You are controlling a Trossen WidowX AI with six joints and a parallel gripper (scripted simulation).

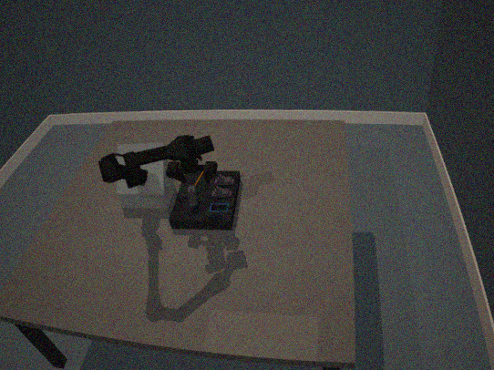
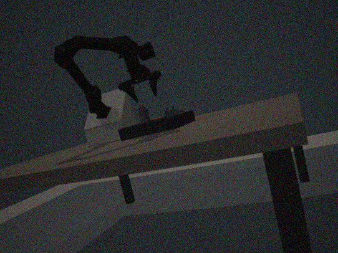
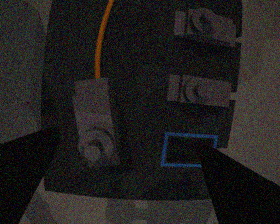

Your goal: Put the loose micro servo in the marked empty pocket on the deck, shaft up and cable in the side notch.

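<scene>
Dim bluish room w/ a pale floor border; biggest thing is the table (image 1: 283,248) — tan top, dark legs seen in the exterior view. On it, toward the left rear, a light grey block (image 1: 141,189) carries the arm's base. Black arm (image 2: 78,60) rises from that block, arches over and bends down twd the deck.

Just right of the block lies the deck (image 1: 205,220), a flat dark slab. Wrist view shows it from above: two pale servos already seated along the right side (image 3: 203,25) and (image 3: 200,91), one behind the other. Below them, the marked empty pocket (image 3: 188,150), outlined in blue, nothing in it.

Gripper (image 2: 141,90) hangs above the deck's left part, not touching — fingers spread wide, nothing between them. In the wrist view the two dark fingers fill the lower corners; the right one overlaps the pocket's lower right edge in that view.

Loose micro servo (image 3: 94,118) lies on the deck's left half, well apart from the pocket, pale grey w/ a round feature near its lower end. Orange cable (image 3: 106,25) runs from its top edge away up the deck, curving slightly.
</scene>
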